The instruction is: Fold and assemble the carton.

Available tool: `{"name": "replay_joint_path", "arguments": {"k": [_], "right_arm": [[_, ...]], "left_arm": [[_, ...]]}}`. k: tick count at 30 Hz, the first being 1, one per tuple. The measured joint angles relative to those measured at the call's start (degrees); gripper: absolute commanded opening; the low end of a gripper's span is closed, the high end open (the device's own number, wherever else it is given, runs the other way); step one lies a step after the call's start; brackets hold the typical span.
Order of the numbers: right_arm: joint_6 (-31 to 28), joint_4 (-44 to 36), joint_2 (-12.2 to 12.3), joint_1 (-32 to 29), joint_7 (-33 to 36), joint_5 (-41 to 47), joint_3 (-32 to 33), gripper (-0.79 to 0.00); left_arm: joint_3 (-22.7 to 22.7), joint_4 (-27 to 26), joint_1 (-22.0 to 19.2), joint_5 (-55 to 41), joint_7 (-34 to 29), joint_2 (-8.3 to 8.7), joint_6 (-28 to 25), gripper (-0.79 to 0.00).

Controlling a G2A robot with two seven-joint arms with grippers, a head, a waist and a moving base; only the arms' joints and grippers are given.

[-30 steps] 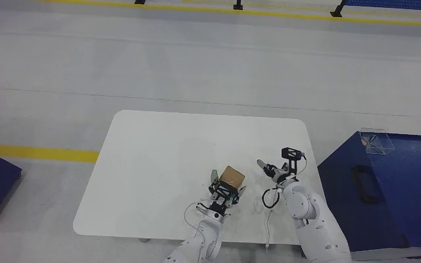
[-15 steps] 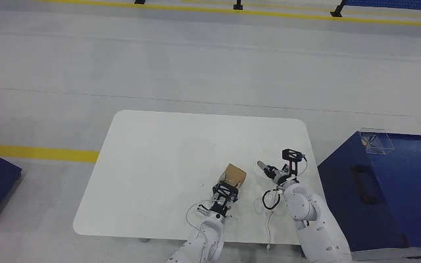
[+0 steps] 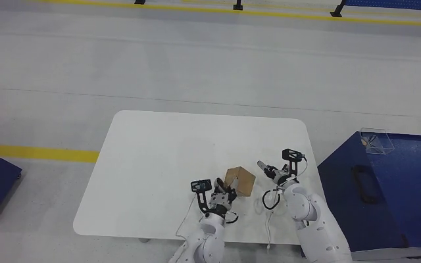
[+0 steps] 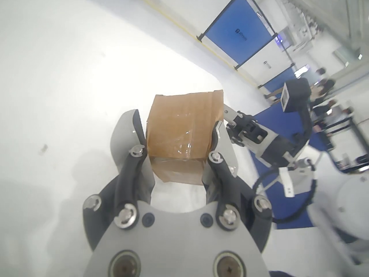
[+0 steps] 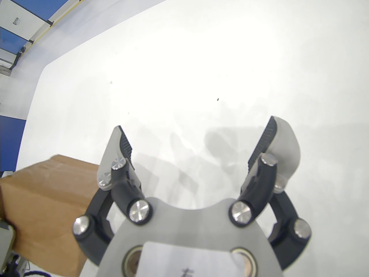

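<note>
Your left gripper [image 4: 177,126] is clamped on the carton [image 4: 184,116]. Its two fingers [image 4: 132,134] press flat against opposite sides of the brown box, and the taped, glossy face lies between them. From above, you see the same gripper [image 3: 225,193] at the carton's [image 3: 239,180] near-left corner. The box is folded shut and sits tilted, with one side face turned up toward the camera. You cannot tell whether its lower edge touches the table [image 3: 158,151].

Your right gripper [image 5: 199,131] is spread wide and holds nothing, with only bare white table [image 5: 201,44] between its ribbed pads. It hovers low over the surface, just beside the carton [image 5: 43,203], on the box's right. In the top view its tip [image 3: 268,168] comes close to the box's far-right corner, but you cannot tell whether they touch.

The carton is on the table's near half, right of centre. A blue cabinet [image 3: 375,197] stands beyond the table's right edge.
</note>
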Motion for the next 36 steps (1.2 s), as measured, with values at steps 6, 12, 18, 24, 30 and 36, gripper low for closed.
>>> {"name": "replay_joint_path", "arguments": {"k": [6, 12, 18, 24, 30, 36], "right_arm": [[0.0, 0.0, 0.0, 0.0, 0.0, 0.0, 0.0, 0.0], [0.0, 0.0, 0.0, 0.0, 0.0, 0.0, 0.0, 0.0], [0.0, 0.0, 0.0, 0.0, 0.0, 0.0, 0.0, 0.0], [0.0, 0.0, 0.0, 0.0, 0.0, 0.0, 0.0, 0.0], [0.0, 0.0, 0.0, 0.0, 0.0, 0.0, 0.0, 0.0], [0.0, 0.0, 0.0, 0.0, 0.0, 0.0, 0.0, 0.0]], "left_arm": [[-5.38, -1.42, 0.94, -9.46, -10.37, 1.16, 2.64, 0.0], [-6.4, -5.78, 3.63, -5.59, -6.34, 1.8, 2.27, 0.0], [-2.67, -12.7, 7.62, 7.81, 0.48, 2.99, -5.7, -0.785], [4.87, -5.19, 4.66, 39.1, 13.1, 3.08, 4.14, -0.785], [7.96, 1.86, -0.09, 43.43, 10.84, 1.5, 12.25, -0.785], [7.97, 4.39, -2.36, 39.53, 6.91, 0.42, 14.28, -0.785]]}}
